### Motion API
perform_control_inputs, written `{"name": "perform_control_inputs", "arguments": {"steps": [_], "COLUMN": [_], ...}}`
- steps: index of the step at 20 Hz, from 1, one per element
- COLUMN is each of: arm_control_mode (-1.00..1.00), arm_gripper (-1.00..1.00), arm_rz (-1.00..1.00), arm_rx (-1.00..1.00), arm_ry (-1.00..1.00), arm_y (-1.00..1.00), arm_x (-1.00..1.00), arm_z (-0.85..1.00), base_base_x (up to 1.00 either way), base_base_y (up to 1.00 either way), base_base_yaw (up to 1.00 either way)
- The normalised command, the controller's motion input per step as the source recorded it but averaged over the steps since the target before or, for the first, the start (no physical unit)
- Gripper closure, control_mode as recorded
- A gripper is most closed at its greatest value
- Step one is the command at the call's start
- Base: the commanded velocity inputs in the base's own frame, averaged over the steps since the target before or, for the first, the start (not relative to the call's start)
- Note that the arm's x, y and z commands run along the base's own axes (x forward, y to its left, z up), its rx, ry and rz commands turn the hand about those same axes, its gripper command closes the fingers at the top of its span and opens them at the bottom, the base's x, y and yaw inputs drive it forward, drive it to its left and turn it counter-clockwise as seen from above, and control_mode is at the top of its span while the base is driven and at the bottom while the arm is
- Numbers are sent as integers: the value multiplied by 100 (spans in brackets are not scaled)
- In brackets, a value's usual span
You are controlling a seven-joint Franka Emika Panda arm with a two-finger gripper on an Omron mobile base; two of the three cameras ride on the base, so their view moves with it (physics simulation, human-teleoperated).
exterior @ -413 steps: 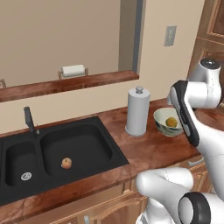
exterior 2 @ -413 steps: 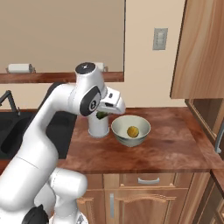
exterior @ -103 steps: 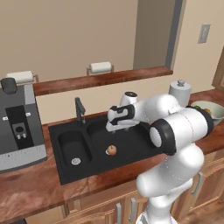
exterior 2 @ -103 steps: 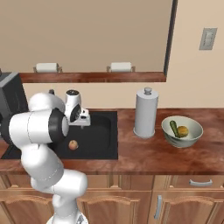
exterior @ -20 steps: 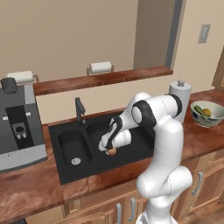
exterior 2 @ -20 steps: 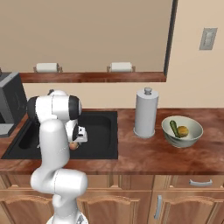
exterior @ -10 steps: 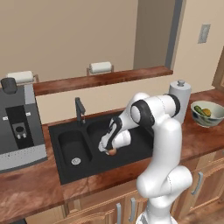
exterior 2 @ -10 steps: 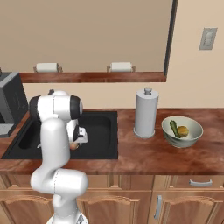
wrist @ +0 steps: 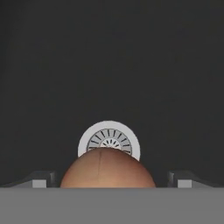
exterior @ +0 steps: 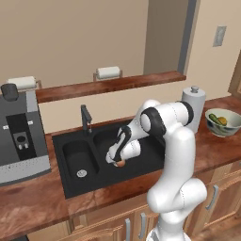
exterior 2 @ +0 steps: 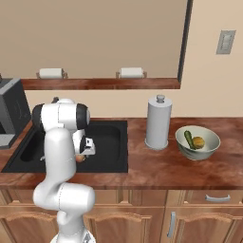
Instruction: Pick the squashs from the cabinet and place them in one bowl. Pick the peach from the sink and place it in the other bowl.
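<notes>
On the reddish-brown wood counter [exterior 2: 156,166], the gripper [exterior: 119,162], open, straddles the orange-yellow peach [wrist: 107,168] in the matte black sink [exterior: 70,143], round drain [wrist: 109,139] at twelve o'clock.

Peach [wrist: 107,168] cut off below by the hand view's bottom band, covering part of the drain [wrist: 109,141]; mostly hidden behind the gripper [exterior: 117,161] from the base; finger contact not discernible.
</notes>
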Motion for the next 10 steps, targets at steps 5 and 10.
{"name": "perform_control_inputs", "arguments": {"steps": [5, 10], "arm_control_mode": [-100, -100], "arm_gripper": [-100, -100], "arm_rz": [0, 0], "arm_rx": [0, 0], "arm_ry": [0, 0], "arm_y": [0, 0], "arm_x": [0, 0], "arm_z": [0, 0], "base_base_x": [0, 0], "base_base_y": [0, 0], "base_base_yaw": [0, 0]}}
